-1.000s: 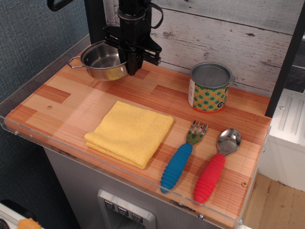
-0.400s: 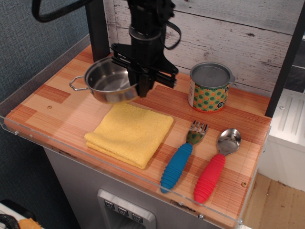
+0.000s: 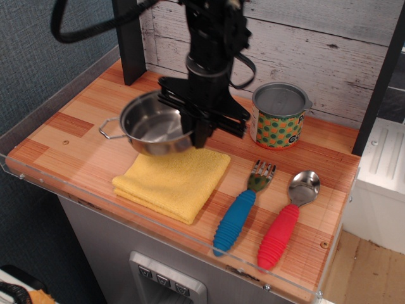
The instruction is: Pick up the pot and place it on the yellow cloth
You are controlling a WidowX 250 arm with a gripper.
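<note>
The pot (image 3: 154, 125) is a shiny shallow steel pot with a wire loop handle on its left. It hangs in the air above the far edge of the yellow cloth (image 3: 172, 178), tilted slightly. My gripper (image 3: 201, 132) is shut on the pot's right rim and holds it up. The yellow cloth lies folded on the wooden counter, partly hidden by the pot. The pot's right handle is hidden behind the gripper.
A can with a green-and-orange dotted label (image 3: 279, 117) stands right of the gripper. A blue-handled fork (image 3: 242, 209) and a red-handled spoon (image 3: 285, 221) lie at the front right. A clear acrylic lip (image 3: 126, 209) runs along the counter's front edge. A black post (image 3: 130, 41) stands at the back left.
The gripper has carried the pot from the back left of the counter forward and to the right, so that it now hangs over the cloth's far edge.
</note>
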